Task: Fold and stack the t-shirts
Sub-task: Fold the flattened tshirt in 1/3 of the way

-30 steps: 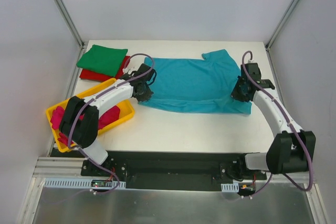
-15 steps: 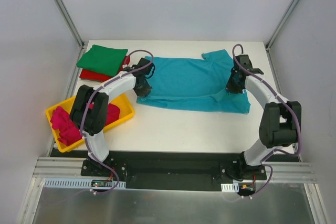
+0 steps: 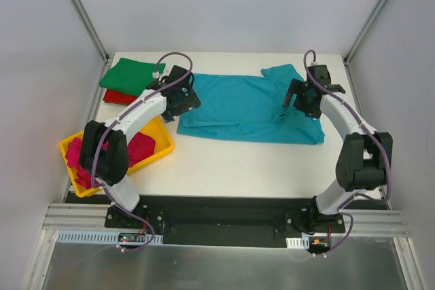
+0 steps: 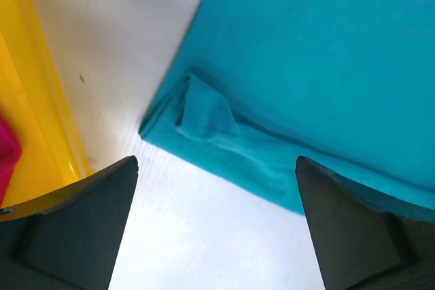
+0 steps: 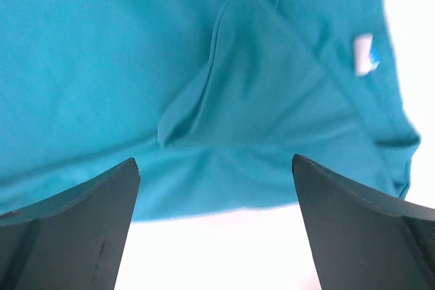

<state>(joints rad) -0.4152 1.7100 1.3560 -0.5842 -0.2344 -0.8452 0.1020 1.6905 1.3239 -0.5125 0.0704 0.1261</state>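
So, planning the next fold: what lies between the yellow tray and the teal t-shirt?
Only bare white table, shown in the left wrist view between the yellow tray and the teal t-shirt.

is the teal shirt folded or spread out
Folded once: the teal shirt lies as a long band, near edge doubled over, two layers showing at its corner in the left wrist view.
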